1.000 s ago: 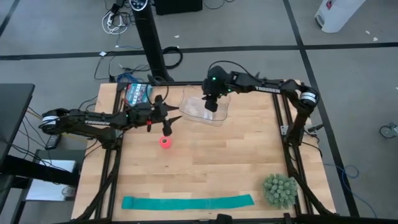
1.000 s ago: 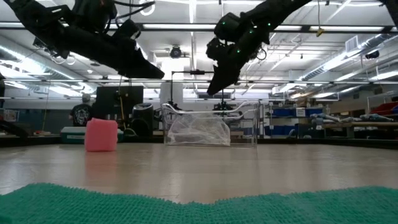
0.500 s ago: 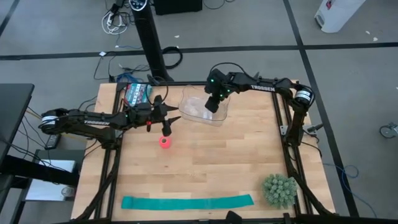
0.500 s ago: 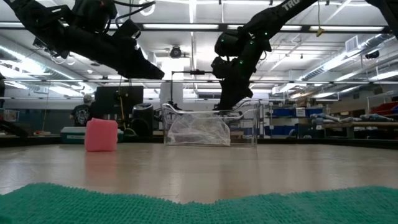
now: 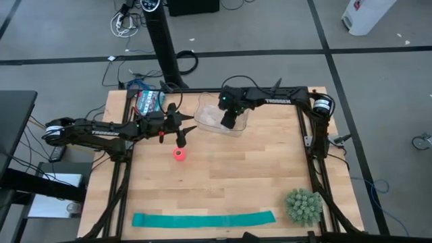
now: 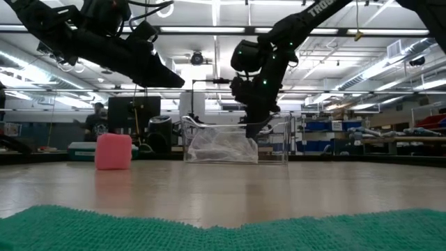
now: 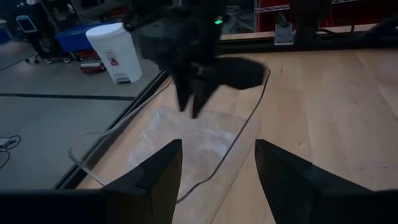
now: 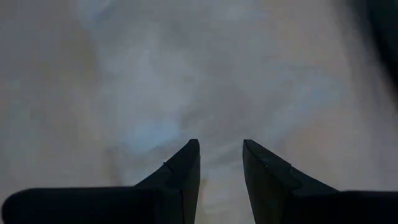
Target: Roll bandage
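The bandage is a teal-green strip lying flat along the near edge of the wooden table; a small pink-red roll stands on end, at the left in the low view. My left gripper hangs open just beyond the roll toward the far edge, above the table, with nothing between its fingers. My right gripper points steeply down into a clear plastic container at the far side. Its fingers stand apart with nothing between them, their tips about level with the container's rim.
Whitish crumpled material lies in the clear container. A green spiky ball sits at the near right. A blue packet is at the far left corner.
My right gripper has sunk toward the clear container and tipped more steeply downward, rolling at the wrist; its fingertips now reach the container's rim. The gap between its fingers looks the same. The pink roll stays where it was.
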You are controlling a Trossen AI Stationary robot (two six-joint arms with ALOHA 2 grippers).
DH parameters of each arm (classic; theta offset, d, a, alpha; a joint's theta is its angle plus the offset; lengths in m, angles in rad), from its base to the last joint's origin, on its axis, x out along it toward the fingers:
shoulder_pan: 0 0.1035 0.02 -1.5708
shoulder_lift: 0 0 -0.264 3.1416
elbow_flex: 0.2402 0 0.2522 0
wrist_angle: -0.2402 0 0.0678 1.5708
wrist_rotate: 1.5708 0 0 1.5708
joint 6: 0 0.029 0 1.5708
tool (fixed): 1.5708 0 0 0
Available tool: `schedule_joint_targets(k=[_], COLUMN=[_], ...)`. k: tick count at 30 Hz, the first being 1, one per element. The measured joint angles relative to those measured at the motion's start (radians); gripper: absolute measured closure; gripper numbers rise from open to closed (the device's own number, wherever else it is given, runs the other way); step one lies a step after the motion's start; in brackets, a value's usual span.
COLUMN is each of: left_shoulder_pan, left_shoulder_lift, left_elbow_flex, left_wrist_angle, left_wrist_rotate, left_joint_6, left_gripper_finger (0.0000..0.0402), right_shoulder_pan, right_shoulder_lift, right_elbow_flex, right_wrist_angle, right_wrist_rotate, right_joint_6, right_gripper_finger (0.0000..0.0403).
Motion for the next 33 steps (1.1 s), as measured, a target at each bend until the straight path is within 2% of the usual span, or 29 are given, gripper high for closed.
schedule_joint_targets(k=[9, 17, 20, 23, 29, 33], left_shoulder_pan=[0.000, 0.000, 0.000, 0.000, 0.000, 0.000], left_shoulder_lift=[0.000, 0.000, 0.000, 0.000, 0.000, 0.000], left_elbow_flex=[0.000, 0.000, 0.000, 0.000, 0.000, 0.000], left_wrist_angle=[-0.014, -0.012, -0.012, -0.011, -0.015, -0.027], left_wrist_rotate=[0.000, 0.000, 0.000, 0.000, 0.000, 0.000], left_joint_6=[0.000, 0.002, 0.002, 0.003, 0.002, 0.001], left_gripper_finger=[0.0193, 0.0193, 0.0193, 0.0193, 0.0193, 0.0193], right_shoulder_pan=[-0.021, -0.023, -0.023, -0.028, -0.019, 0.028], right_shoulder_lift=[0.000, 0.001, 0.001, 0.001, -0.002, -0.062], right_elbow_flex=[0.000, 0.000, 0.000, 0.000, 0.000, -0.001], right_wrist_angle=[0.037, 0.102, 0.104, 0.103, 0.113, 0.106], right_wrist_rotate=[0.088, 0.076, 0.062, 0.046, 0.060, 0.075], right_joint_6=[-0.048, -0.198, -0.217, -0.234, -0.252, -0.271], right_gripper_finger=[0.0290, 0.0295, 0.0328, 0.0387, 0.0402, 0.0403])
